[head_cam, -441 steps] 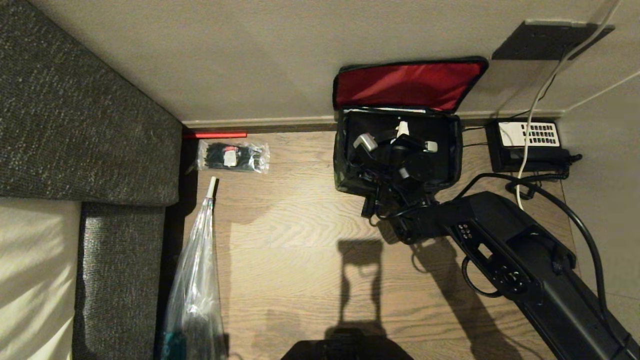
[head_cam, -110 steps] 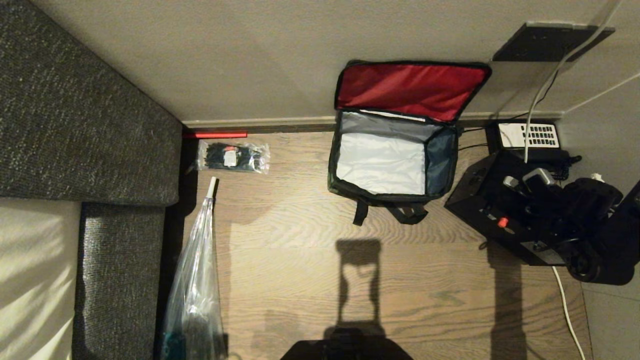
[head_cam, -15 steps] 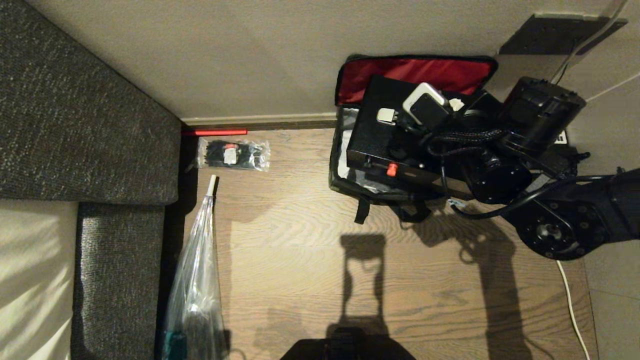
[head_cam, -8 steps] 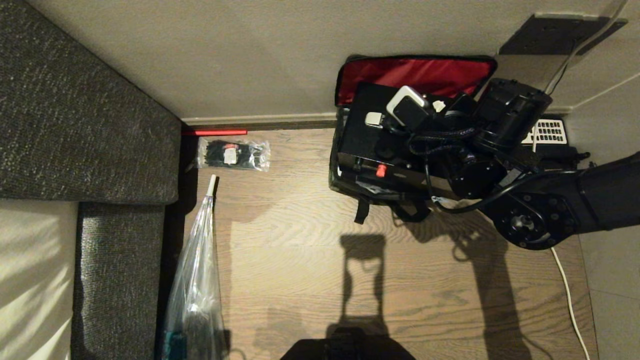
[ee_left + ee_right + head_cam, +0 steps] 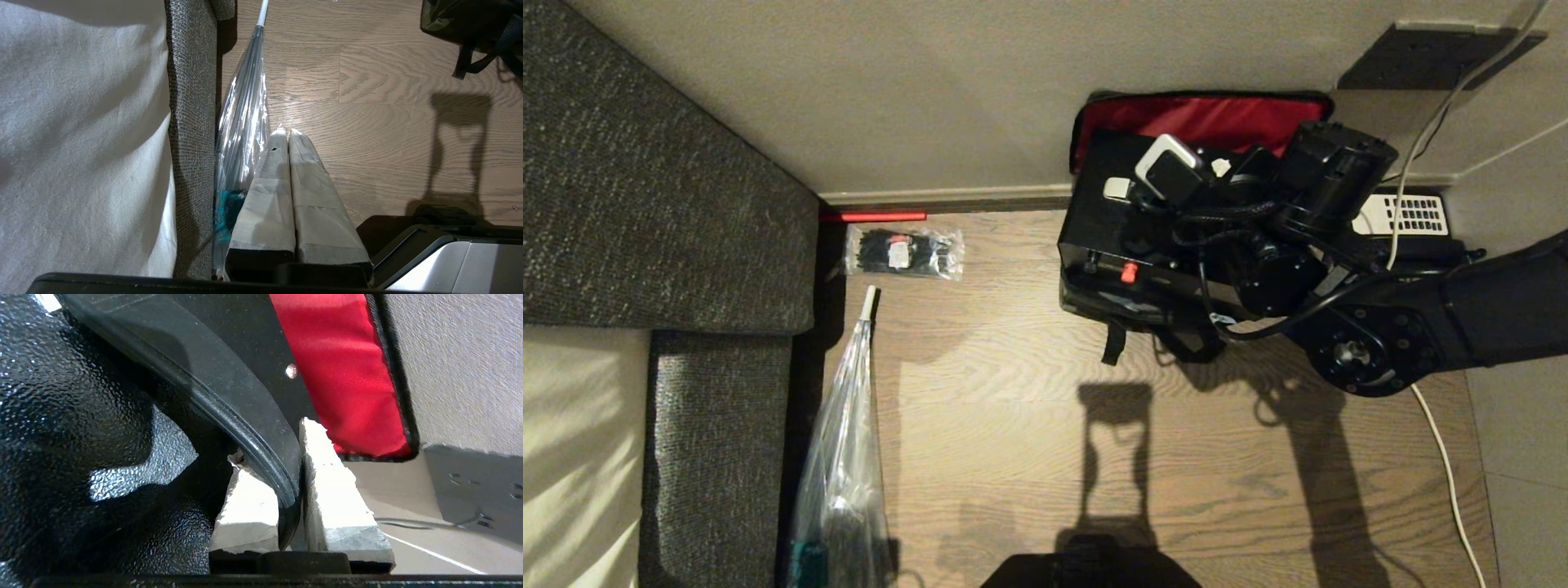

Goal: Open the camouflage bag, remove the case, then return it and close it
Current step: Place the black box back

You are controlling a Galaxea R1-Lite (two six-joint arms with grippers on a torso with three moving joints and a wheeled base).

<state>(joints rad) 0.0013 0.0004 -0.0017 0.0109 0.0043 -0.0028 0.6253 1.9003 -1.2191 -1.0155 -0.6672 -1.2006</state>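
Right tool (image 5: 291, 465) clamped on the black handle (image 5: 229, 404) of the case (image 5: 1131, 237), pale taped fingers (image 5: 335, 490) pressed to either side of the handle's curved bar, nearly together. Case held over the open mouth of the camouflage bag (image 5: 1131, 306), slightly tilted, red button (image 5: 1129, 272) on its near face, one pale beige handle end (image 5: 1116, 189) showing on top. Only the bag's near lower edge and dangling black strap (image 5: 1112, 343) visible beneath the case; how far the case sits inside cannot be told. Red-lined lid (image 5: 1217, 114) flipped back against the wall behind, close beside the tool in the right wrist view. Bag on the wooden floor (image 5: 1029, 425) next to a black telephone (image 5: 1409, 216) with a white keypad panel, partly hidden by the right arm. Left tool (image 5: 288, 139) raised above the floor by the robot's base, taped fingers closed together, holding nothing, beside a clear folded umbrella (image 5: 243, 110) leaning at the grey sofa (image 5: 662, 180). Small clear packet of black items (image 5: 904, 253) on the floor near the wall, well apart from the bag.
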